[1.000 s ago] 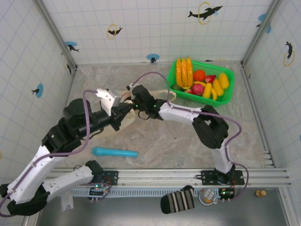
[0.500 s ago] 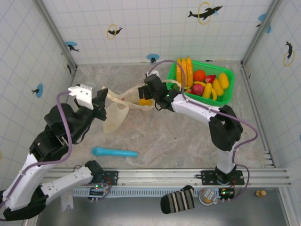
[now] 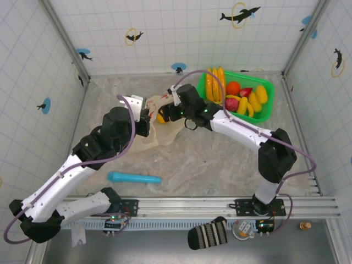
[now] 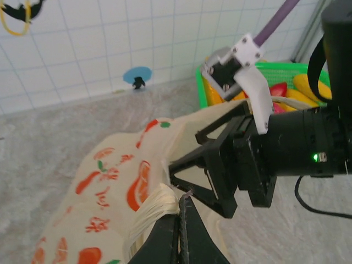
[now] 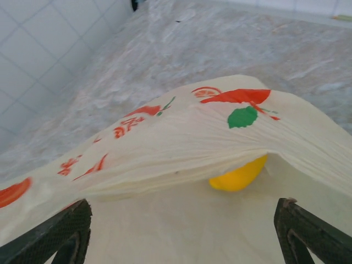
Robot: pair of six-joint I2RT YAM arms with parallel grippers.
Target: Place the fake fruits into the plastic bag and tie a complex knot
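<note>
the table point(image 3: 220, 159) carries everything. the green basket point(image 3: 270, 104) sits at its far right corner, and i place the rest from it.

the bag point(image 3: 151, 135) lies on the table just left of the basket, cream with red and green prints, crumpled and partly lifted.

my left tool point(image 4: 180, 212) is at the side of the bag away from the basket, clamped tight on a twisted bunch of the bag's film. my right tool point(image 5: 187, 225) reaches in from the basket side, fingers spread wide with loose film lying between them, not pinched on it.

most fruits point(image 3: 234, 88) are heaped in the basket: bananas point(image 3: 215, 85) along its left wall, an orange round, red pieces, and yellow ones toward its right wall. one yellow fruit point(image 5: 239, 175) sits inside the bag, tucked under a fold of film ahead of my right tool.

the blue tube point(image 3: 133, 177) lies well apart from the basket, toward the near left.
</note>
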